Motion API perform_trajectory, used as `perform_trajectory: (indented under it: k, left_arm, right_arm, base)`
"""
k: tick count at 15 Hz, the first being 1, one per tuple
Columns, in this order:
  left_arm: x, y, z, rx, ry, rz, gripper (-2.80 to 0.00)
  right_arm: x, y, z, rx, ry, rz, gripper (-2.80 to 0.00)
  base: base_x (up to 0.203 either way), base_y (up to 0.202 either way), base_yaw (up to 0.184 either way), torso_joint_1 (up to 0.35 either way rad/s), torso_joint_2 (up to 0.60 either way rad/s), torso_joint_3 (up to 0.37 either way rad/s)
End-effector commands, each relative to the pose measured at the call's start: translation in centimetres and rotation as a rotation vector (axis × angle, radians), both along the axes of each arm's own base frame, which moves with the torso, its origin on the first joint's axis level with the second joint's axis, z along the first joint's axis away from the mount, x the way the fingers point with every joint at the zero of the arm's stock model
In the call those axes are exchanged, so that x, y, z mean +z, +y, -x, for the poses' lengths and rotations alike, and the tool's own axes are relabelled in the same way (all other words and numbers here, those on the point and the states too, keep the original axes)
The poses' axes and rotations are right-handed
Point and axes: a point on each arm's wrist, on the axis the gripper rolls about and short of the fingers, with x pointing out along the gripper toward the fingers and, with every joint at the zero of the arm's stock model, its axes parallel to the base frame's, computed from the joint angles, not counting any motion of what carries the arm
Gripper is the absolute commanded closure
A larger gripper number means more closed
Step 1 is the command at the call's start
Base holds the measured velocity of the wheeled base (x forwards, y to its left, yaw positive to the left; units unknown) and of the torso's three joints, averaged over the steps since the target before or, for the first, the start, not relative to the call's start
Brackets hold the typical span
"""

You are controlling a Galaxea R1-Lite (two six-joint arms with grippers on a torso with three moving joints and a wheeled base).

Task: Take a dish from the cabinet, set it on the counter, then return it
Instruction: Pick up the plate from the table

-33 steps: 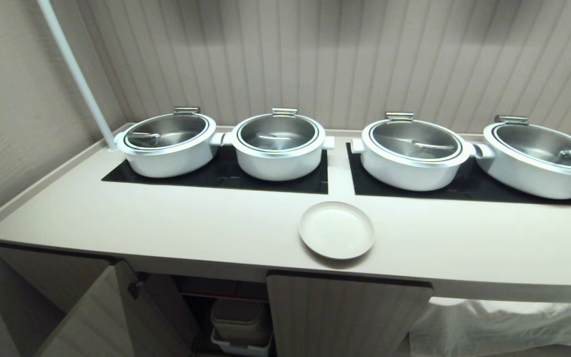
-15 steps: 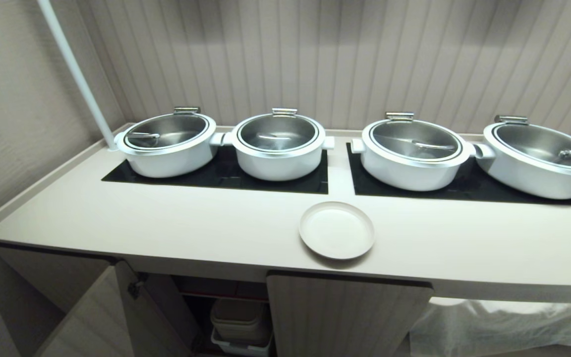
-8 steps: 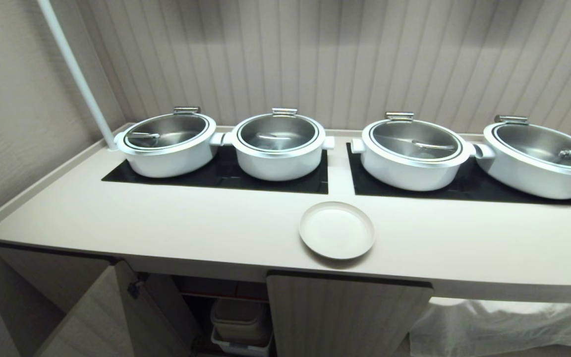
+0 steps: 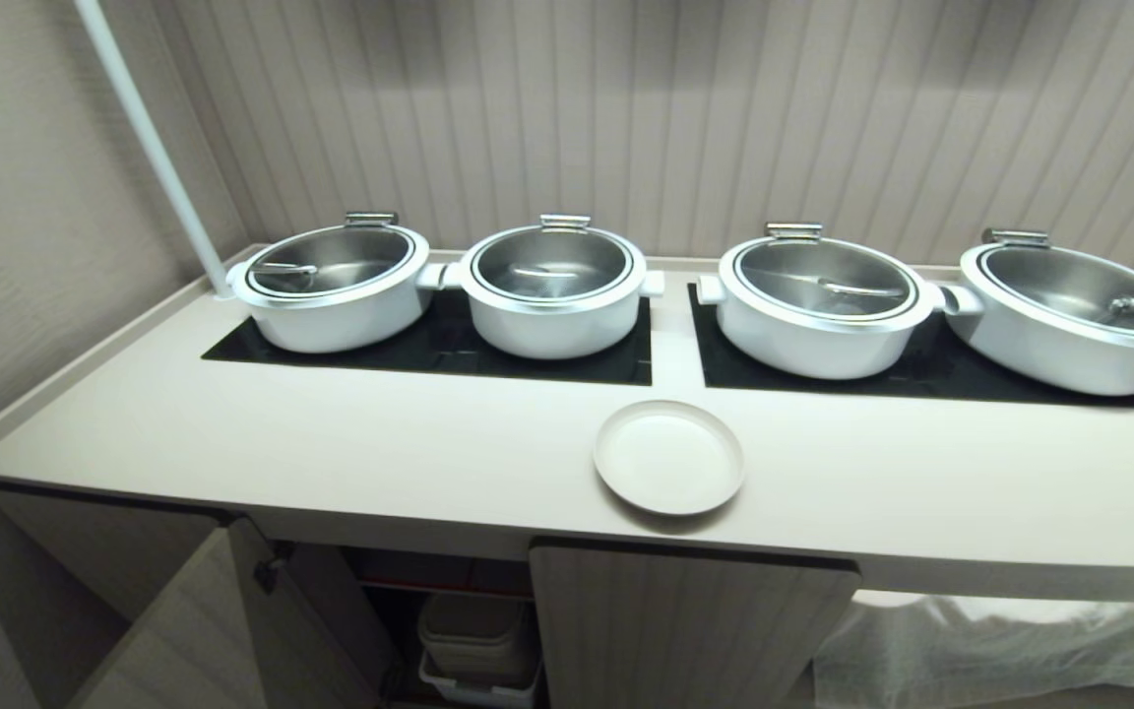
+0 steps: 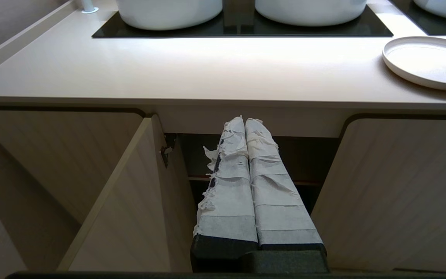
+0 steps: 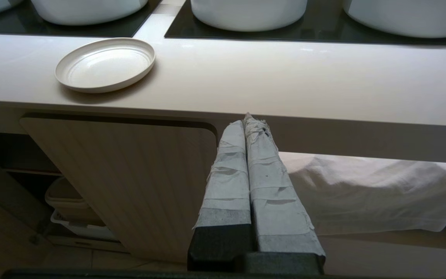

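In the head view, the cream dish (image 4: 668,457) lay flat on the table (image 4: 331,443), near its front edge and just in front of the gap between two black inset panels (image 4: 449,350). Four white pots (image 4: 552,290) stood in a row on the panels. Below, the cabinet (image 4: 690,630) had one fluted door swung open (image 4: 193,630), showing stacked containers (image 4: 478,640) under a red-edged shelf.

In the left wrist view, the left gripper (image 5: 245,121) hung below the table edge in front of the open compartment, its taped fingers (image 5: 230,186) pressed together and empty; the dish sat well apart.

In the right wrist view, the right gripper (image 6: 246,120) hung below the table edge beside the closed door, fingers (image 6: 273,193) closed on nothing. A white cloth (image 6: 362,193) hung under the table.
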Motion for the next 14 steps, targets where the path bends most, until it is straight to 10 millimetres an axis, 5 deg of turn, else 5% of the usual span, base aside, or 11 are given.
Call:
perform_trajectory:
  k: [1,6,14]
  left_arm:
    - [0.01,0.00,-0.01,0.000,0.000,0.000,0.00]
    - [0.01,0.00,-0.01,0.000,0.000,0.000,0.00]
    - [0.01,0.00,-0.01,0.002,0.000,0.000,0.00]
  right_arm:
    - [0.00,0.00,-0.01,0.000,0.001,0.000,0.00]
    - [-0.04,0.00,-0.02,0.000,0.002,-0.001,0.00]
    - [0.00,0.00,-0.01,0.000,0.001,-0.001,0.00]
  base:
    - [0.000,0.000,0.000,0.000,0.00,0.000]
    - [-0.001,-0.031,0.007,0.005,0.00,0.002]
    - [0.000,-0.194,0.000,0.001,0.00,0.003]
